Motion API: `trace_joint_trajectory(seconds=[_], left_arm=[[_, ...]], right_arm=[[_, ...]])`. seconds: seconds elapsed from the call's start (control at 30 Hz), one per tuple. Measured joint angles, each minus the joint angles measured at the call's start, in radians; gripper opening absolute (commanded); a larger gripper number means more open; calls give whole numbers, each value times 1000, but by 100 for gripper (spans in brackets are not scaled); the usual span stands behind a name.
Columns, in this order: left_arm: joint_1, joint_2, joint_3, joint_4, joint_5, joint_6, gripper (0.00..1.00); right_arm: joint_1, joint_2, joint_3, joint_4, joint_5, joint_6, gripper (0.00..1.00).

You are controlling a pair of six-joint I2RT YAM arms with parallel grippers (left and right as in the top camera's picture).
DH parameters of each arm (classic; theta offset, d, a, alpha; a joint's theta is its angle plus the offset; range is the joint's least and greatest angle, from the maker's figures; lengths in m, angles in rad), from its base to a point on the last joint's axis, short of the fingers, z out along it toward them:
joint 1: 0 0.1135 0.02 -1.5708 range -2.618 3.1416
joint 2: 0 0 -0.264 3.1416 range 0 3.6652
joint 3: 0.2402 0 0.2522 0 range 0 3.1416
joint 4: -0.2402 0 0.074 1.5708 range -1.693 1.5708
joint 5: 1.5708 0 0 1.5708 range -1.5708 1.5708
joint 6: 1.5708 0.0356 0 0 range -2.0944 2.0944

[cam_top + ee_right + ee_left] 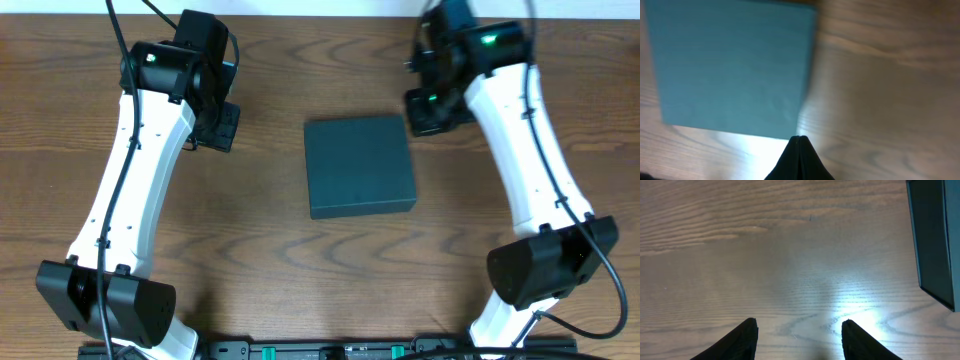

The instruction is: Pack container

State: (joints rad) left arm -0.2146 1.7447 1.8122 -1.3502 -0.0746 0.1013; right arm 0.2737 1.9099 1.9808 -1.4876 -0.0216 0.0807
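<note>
The container (359, 166) is a dark teal-grey box with its lid closed, lying flat in the middle of the wooden table. It also shows in the left wrist view (935, 240) at the right edge and in the right wrist view (732, 65), filling the upper left. My left gripper (222, 128) hovers left of the box, apart from it; its fingers (799, 330) are open and empty. My right gripper (428, 112) is near the box's back right corner; its fingers (798, 139) are shut with nothing between them.
The wooden table (250, 250) surrounds the box. A black rail (320, 350) runs along the front edge between the two arm bases. No other objects show.
</note>
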Motion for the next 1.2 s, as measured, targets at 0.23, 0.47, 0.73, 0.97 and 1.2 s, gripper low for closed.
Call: trace_joint_trajectory(seconds=[0.23,0.47,0.73,0.97,1.2], left_arm=[[0,0,0,14,-10,0,53],[0,0,-1,15,-11,0,53],[0,0,-1,15,-11,0,53],[0,0,-1,15,-11,1,66],[41,0,-1,97,-6,-18,97]], right_arm=[[84,-7,-216,158,-5,20,1],[140,-7,-437,310,-8,27,1],[163,-60,-563,435,2,50,1],[156,-78,-579,455,3,59,24],[-27,-37,-401,437,40,63,99]])
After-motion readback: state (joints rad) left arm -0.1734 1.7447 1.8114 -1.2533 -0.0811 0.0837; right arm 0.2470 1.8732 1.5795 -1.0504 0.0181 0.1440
